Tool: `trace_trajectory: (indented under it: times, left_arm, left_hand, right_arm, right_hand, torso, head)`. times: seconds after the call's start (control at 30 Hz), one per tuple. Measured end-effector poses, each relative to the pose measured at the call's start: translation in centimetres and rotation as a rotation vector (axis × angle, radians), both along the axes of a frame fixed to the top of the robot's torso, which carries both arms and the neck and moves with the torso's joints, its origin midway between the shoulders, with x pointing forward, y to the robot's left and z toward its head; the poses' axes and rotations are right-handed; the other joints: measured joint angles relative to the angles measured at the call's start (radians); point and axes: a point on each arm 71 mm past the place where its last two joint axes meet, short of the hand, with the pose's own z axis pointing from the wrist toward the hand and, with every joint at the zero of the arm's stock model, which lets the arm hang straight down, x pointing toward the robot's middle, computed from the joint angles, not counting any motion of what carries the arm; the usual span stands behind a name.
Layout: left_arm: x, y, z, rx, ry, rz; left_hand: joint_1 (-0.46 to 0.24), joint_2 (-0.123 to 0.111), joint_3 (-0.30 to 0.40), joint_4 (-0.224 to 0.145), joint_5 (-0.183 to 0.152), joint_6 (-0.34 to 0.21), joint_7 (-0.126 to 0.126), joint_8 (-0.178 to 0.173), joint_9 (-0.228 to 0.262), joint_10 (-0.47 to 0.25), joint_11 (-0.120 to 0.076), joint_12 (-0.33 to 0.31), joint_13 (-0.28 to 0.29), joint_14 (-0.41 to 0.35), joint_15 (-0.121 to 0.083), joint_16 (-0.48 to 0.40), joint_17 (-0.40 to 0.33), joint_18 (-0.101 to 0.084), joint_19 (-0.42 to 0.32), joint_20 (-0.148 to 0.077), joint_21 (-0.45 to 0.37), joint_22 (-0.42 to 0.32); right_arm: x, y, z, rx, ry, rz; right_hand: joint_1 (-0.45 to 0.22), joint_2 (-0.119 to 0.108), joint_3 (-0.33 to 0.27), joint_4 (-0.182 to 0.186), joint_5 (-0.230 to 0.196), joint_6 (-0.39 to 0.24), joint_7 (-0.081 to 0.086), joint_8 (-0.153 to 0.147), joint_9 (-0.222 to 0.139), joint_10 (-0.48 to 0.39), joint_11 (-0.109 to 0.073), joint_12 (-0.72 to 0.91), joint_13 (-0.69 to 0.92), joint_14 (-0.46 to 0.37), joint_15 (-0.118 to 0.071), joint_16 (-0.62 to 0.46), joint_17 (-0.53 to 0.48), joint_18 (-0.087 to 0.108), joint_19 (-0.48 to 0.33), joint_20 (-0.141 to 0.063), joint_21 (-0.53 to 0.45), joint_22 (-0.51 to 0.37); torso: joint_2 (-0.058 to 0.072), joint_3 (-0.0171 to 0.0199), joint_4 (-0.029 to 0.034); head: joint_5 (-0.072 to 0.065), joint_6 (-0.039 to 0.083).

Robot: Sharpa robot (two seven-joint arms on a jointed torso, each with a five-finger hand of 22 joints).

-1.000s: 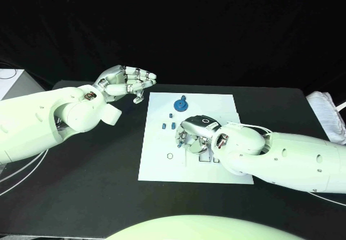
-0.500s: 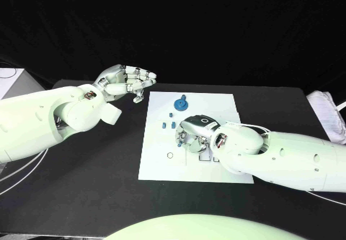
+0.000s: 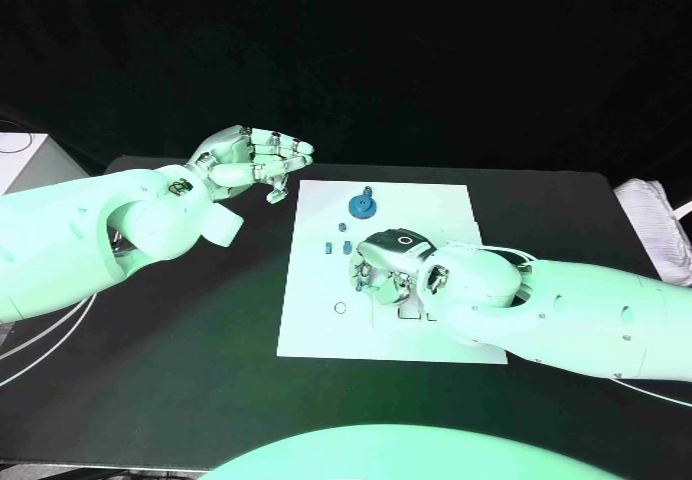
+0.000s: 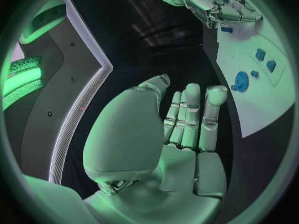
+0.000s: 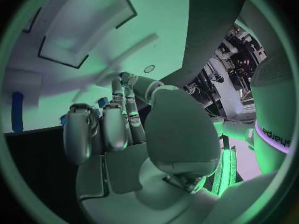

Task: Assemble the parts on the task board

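The white task board (image 3: 433,345) lies mid-table. A round blue part (image 3: 362,208) sits near its far edge, also seen as the blue disc (image 4: 240,81). Three small blue parts (image 3: 340,246) lie just nearer than it. My right hand (image 3: 387,268) bends down over the board's middle, fingertips well above the surface, and seems to pinch a small blue part (image 5: 102,102) between them; most of that part is hidden. My left hand (image 3: 255,162) hovers beside the board's far left corner, fingers curled in and holding nothing.
Slots (image 3: 413,313) and a small oval hole (image 3: 340,309) mark the board just nearer than my right hand's fingertips. A white ribbed object (image 3: 656,228) lies at the table's right edge. A white box (image 3: 20,160) stands off the left side.
My right hand has shifted very slightly over the board's middle. The left hand has stayed where it was.
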Motion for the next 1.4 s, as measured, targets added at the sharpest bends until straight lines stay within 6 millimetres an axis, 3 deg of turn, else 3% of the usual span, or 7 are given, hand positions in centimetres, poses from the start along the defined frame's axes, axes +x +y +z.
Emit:
trace_trajectory:
  times: [0.27,0.4,0.53,0.67,1.13,1.33,1.4]
  left_arm:
    - [0.0,0.0,0.0,0.000,0.001,-0.001]
    - [0.0,0.0,0.0,0.001,0.002,-0.001]
    - [0.0,0.0,0.0,0.001,0.003,-0.001]
    - [0.0,0.0,0.0,0.002,0.005,-0.001]
    - [0.0,0.1,-0.1,0.005,0.010,-0.002]
    - [0.0,0.1,-0.1,0.006,0.012,-0.002]
    - [0.0,0.1,-0.1,0.006,0.012,-0.002]
  left_hand:
    - [0.000,0.000,0.000,0.000,0.000,0.000,0.000,0.000,0.000,0.000,0.000,0.000,0.000,0.000,0.000,0.000,0.000,0.000,0.000,0.000,0.000,0.000]
    - [0.000,0.000,0.000,0.000,0.000,0.000,0.000,0.000,0.000,-0.007,0.000,0.000,0.000,0.000,0.000,0.000,0.000,0.000,0.000,0.000,0.000,0.000]
    - [0.000,0.000,0.000,0.000,0.000,0.000,0.000,0.005,0.000,-0.007,0.000,0.000,-0.001,0.000,0.000,0.000,0.000,0.000,0.000,0.000,-0.001,-0.005]
    - [0.000,0.000,0.003,-0.003,0.000,0.000,0.000,0.005,0.000,-0.010,0.002,0.000,-0.001,0.000,0.000,0.000,0.001,0.000,-0.004,0.004,-0.006,-0.010]
    - [0.000,0.000,0.003,-0.003,0.000,0.000,0.000,0.005,0.000,-0.014,0.000,0.000,-0.001,-0.004,0.004,0.000,0.001,0.000,-0.004,0.004,-0.008,-0.011]
    - [0.000,0.000,0.003,-0.003,0.000,0.000,0.000,0.005,0.000,-0.014,0.000,0.000,-0.001,-0.004,0.004,0.000,0.001,0.000,-0.004,0.004,-0.008,-0.011]
    - [0.000,0.000,0.003,-0.003,0.000,0.000,0.000,0.005,0.000,-0.014,0.000,0.000,-0.001,-0.004,0.004,0.000,0.001,0.000,-0.004,0.004,-0.008,-0.011]
  right_arm:
    - [-0.1,0.1,-0.2,-0.001,0.002,0.005]
    - [0.0,0.0,-0.3,0.004,0.005,0.006]
    - [0.0,-0.2,-0.4,0.011,0.008,0.006]
    - [-0.2,-0.2,-0.4,0.021,0.012,0.008]
    - [-0.6,-1.2,0.1,0.071,-0.006,-0.003]
    - [-0.7,-3.1,1.4,0.096,-0.022,-0.030]
    - [-0.2,-4.3,2.1,0.099,-0.031,-0.057]
  right_hand:
    - [-0.011,0.007,-0.007,0.004,0.012,-0.026,0.014,-0.010,0.001,-0.010,-0.010,-0.019,0.007,0.000,0.000,0.000,-0.015,0.000,0.000,0.000,-0.021,0.000]
    - [-0.048,-0.001,-0.020,0.018,0.024,-0.053,0.024,-0.028,0.001,-0.026,-0.020,-0.041,0.007,0.000,0.016,-0.004,-0.025,0.000,-0.008,0.012,-0.058,0.000]
    - [-0.064,-0.023,-0.023,0.021,0.018,-0.074,0.031,-0.040,-0.004,-0.097,-0.001,-0.055,-0.017,0.000,0.032,-0.033,-0.065,0.000,-0.034,0.029,-0.121,-0.026]
    - [-0.061,-0.044,-0.023,0.021,0.018,-0.094,0.037,-0.052,-0.008,-0.152,0.010,-0.057,-0.037,0.002,0.038,-0.051,-0.095,0.016,-0.054,0.040,-0.167,-0.062]
    - [-0.045,-0.060,-0.079,0.018,0.018,-0.146,0.039,-0.085,-0.018,-0.276,0.029,-0.017,-0.058,-0.035,0.058,-0.081,-0.171,0.031,-0.104,0.053,-0.274,-0.145]
    - [-0.040,-0.055,-0.100,0.024,0.018,-0.153,0.039,-0.085,-0.019,-0.282,0.029,0.021,-0.057,-0.041,0.059,-0.075,-0.166,0.031,-0.105,0.052,-0.265,-0.133]
    - [-0.037,-0.052,-0.100,0.024,0.024,-0.153,0.039,-0.085,-0.019,-0.269,0.020,0.049,-0.053,-0.029,0.052,-0.052,-0.143,0.031,-0.083,0.049,-0.233,-0.106]
  torso:
    - [-0.001,0.0000,-0.0004]
    - [-0.001,0.0001,-0.0007]
    - [-0.001,0.0001,-0.0007]
    - [-0.001,0.0006,-0.0007]
    - [-0.001,0.0013,-0.0007]
    - [-0.002,0.0007,-0.0008]
    - [-0.002,0.0004,-0.0010]
  head:
    - [-0.001,0.000]
    - [-0.001,0.001]
    - [-0.002,0.003]
    - [-0.002,0.005]
    - [-0.005,0.008]
    - [-0.012,0.015]
    - [-0.016,0.019]
